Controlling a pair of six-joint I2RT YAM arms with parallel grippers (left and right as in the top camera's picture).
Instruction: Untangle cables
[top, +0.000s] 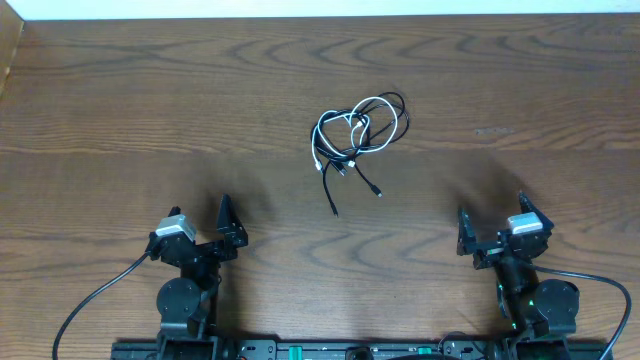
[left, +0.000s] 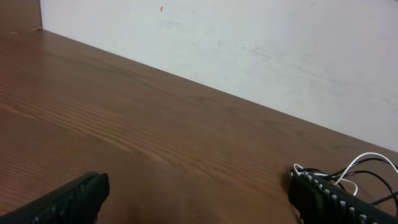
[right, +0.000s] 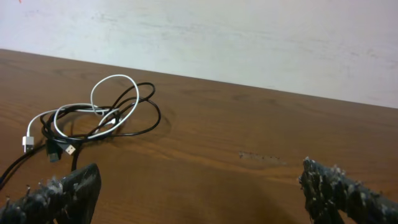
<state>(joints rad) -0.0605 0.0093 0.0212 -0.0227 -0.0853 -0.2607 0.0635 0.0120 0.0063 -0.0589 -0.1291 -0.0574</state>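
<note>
Several cables tangled on the table, well inside its edges

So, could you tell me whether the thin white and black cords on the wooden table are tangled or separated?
Tangled: the thin white cord loops through the black cords in one bundle, only plug ends trailing out.

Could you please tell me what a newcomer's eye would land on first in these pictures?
First, the tangle of thin black and white cables, looped over one another near the middle of the brown wooden table. Next, the left end effector and right end effector, both open near the table's front edge, well apart from the tangle.
</note>
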